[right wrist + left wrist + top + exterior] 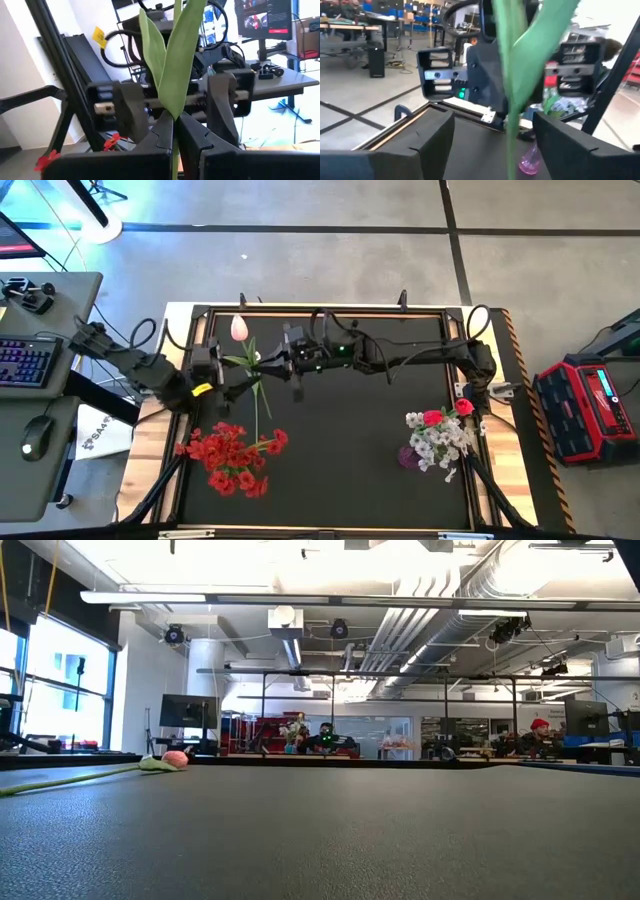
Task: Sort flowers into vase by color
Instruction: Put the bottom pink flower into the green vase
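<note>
1. My right gripper point(174, 131) is closed on the green stem of the pink tulip point(240, 328), at the far left part of the table point(340, 470).
2. My left gripper point(492, 145) is just beside it, with its fingers point(427, 142) spread wide on both sides of the same stem, not pressing it.
3. The red flowers point(232, 457) stand upright at the near left.
4. The white and pink flowers point(440, 435) stand in the vase point(408, 456) at the near right.
</note>
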